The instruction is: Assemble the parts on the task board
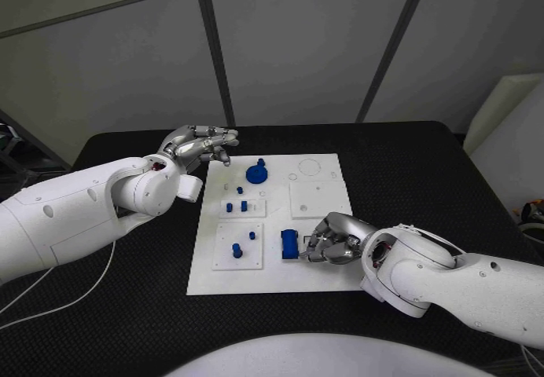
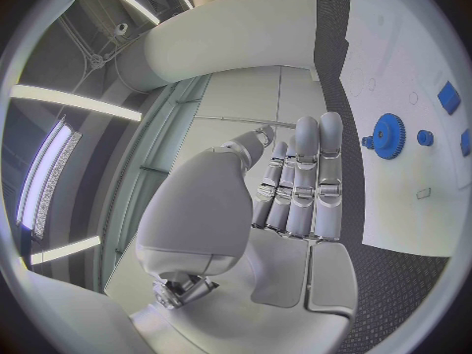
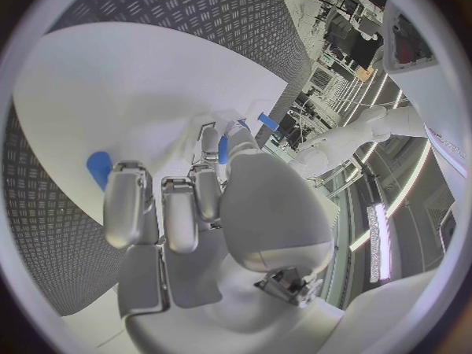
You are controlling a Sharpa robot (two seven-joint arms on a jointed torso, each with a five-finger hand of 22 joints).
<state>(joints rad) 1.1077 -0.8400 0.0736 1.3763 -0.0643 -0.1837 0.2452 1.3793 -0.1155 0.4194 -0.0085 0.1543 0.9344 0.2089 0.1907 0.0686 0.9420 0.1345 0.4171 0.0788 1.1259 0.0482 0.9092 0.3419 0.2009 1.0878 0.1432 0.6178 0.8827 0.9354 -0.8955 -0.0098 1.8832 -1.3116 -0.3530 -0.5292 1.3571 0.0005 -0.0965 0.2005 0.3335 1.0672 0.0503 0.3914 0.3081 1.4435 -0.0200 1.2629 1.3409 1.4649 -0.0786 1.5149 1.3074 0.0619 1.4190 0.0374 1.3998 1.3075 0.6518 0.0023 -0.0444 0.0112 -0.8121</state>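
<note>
The white task board [image 1: 323, 271] lies mid-table. On it are a blue gear [image 1: 256, 173], several small blue pegs such as one [image 1: 237, 250] near its left side, and a blue block [image 1: 290, 243]. My right hand [image 1: 331, 239] is held well above the board just right of the block, fingers curled in, with nothing blue seen inside them. In the right wrist view the curled fingers [image 3: 167, 212] sit beside the block [image 3: 98, 169]. My left hand [image 1: 202, 145] hovers at the board's far left corner, fingers straight and empty [image 2: 300, 181], with the gear [image 2: 389, 136] just to the right.
The black table [image 1: 431, 173] surrounds the board. A raised white square plate [image 1: 318, 199] sits on the board's right half, with a ring outline [image 1: 308, 166] behind it. A white cable [image 1: 68, 294] trails over the table's left side.
</note>
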